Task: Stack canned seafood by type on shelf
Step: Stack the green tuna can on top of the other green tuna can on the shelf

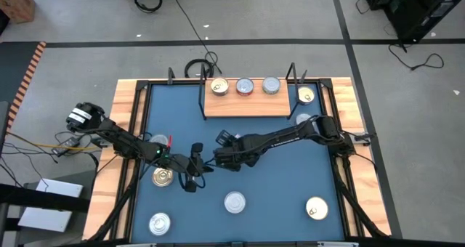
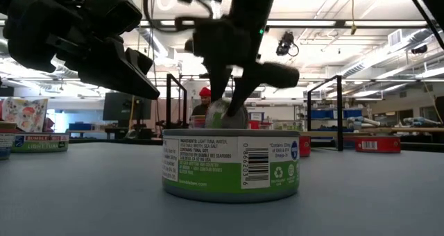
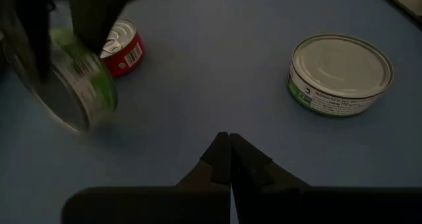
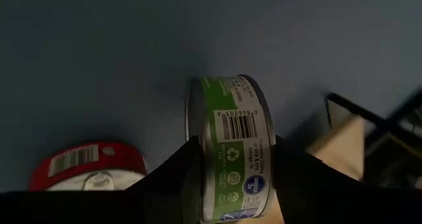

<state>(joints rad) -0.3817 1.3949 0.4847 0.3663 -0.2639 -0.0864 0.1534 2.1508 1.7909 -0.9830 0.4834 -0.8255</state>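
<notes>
My right gripper (image 1: 231, 160) is mid-table, shut on a green-labelled tin (image 4: 234, 118) of canned seafood that is turned on edge. A red-sided tin (image 4: 86, 163) lies on the table close beside it. My left gripper (image 1: 196, 171) is shut on nothing, just left of the right one; its closed fingers (image 3: 229, 159) point at the blue table. The shelf (image 1: 247, 107) stands at the far side with a gold-lidded tin (image 1: 219, 87) and two silver-lidded tins (image 1: 245, 86) (image 1: 271, 85) resting on their bases on its board. My right gripper pinches the green-labelled tin between its two fingers (image 4: 188, 168), one on each flat end (image 4: 195, 118). The fingers slant down from the table's right side. The tin is held on edge with its label wall toward the wrist camera. A shadow lies on the table under its lower rim (image 3: 99, 112).
Loose tins lie flat on the blue table: a gold-lidded one (image 1: 163, 176) by the left arm, silver-lidded ones (image 1: 234, 202) (image 1: 159, 223) near the front, a gold one (image 1: 316, 208) at front right. Another gold-lidded tin (image 1: 306, 94) sits right of the shelf. A wooden rim (image 1: 127, 109) borders the table.
</notes>
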